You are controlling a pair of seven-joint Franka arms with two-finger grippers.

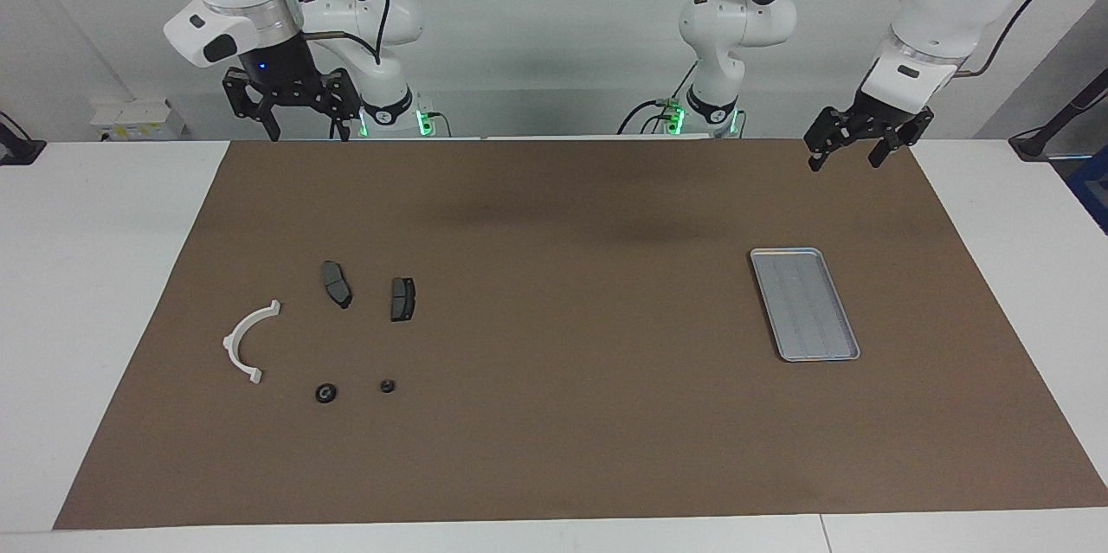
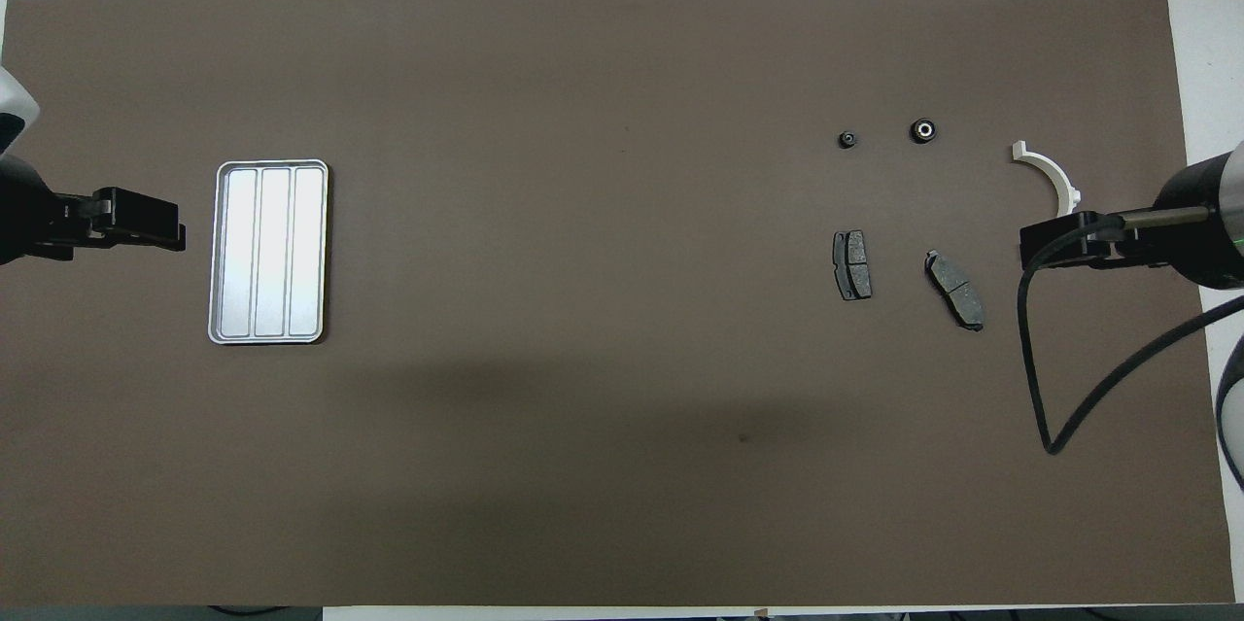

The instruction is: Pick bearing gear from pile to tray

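The pile lies on the brown mat toward the right arm's end: two dark grey brake pads point(image 1: 336, 283) point(image 1: 402, 299), a white curved bracket point(image 1: 247, 341) and two small black round pieces point(image 1: 326, 393) point(image 1: 388, 385). The bigger round piece point(image 2: 922, 129) has a pale centre; which one is the bearing gear I cannot tell. The silver tray point(image 1: 805, 304) point(image 2: 269, 252) lies bare toward the left arm's end. My right gripper point(image 1: 310, 136) point(image 2: 1025, 247) hangs open, high above the mat's right end, midway between its long edges. My left gripper point(image 1: 846, 162) point(image 2: 175, 224) hangs open, high near the tray's end.
The brown mat point(image 1: 554, 414) covers most of the white table point(image 1: 95, 276). A black cable point(image 2: 1030, 359) loops down from the right arm over the mat beside the brake pads.
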